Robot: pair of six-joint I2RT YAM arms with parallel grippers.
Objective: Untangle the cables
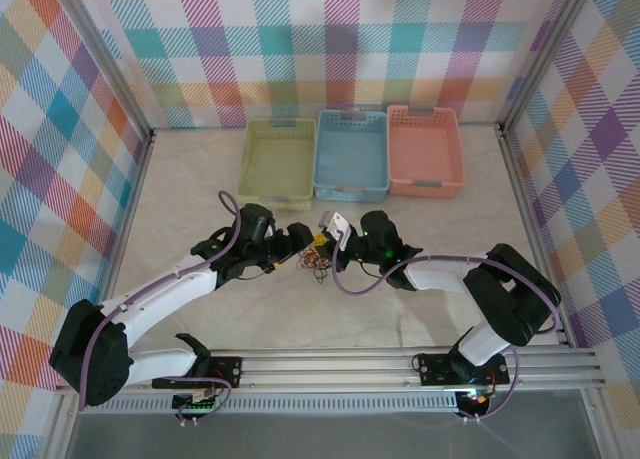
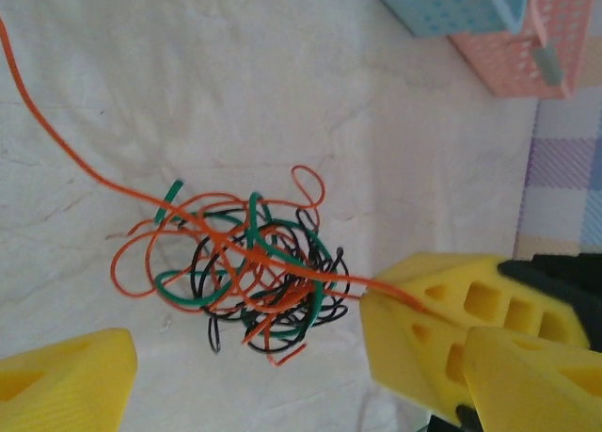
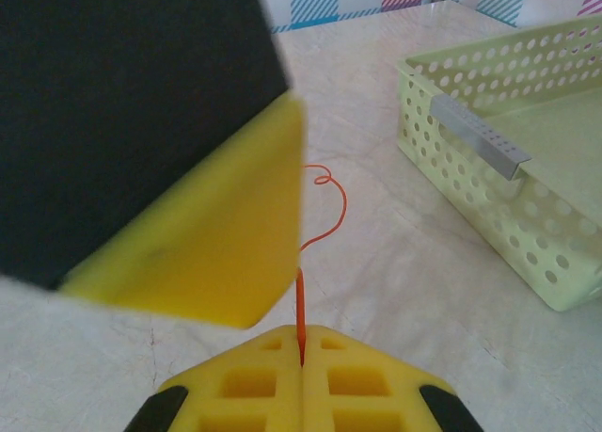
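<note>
Red-orange, dark green and black, the cables (image 2: 254, 272) sit as one knotted clump on the pale marbled table (image 2: 282, 74). They lie in the middle of the workspace, between the two arms and well short of the three baskets (image 1: 351, 155) lined up at the back. From where I stand the untangling looks barely begun. Loops of all three colours cross through one another, and no wire lies apart by itself. What has been secured is one red-orange wire (image 3: 301, 310). The right gripper (image 3: 301, 352) has its yellow fingers pressed flat together on it, and past the seam the strand runs out to a small curled end on the table. From the left wrist camera, an orange strand leads out of the clump straight into that clamp, while another long orange run trails off the far way. The left gripper (image 1: 302, 251) waits close beside the clump with its fingers (image 2: 66, 385) spread wide, gripping nothing. I'd say nearly everything is left: this first wire has to be drawn free while the knot is held back, then the green and black ones separated in turn.
</note>
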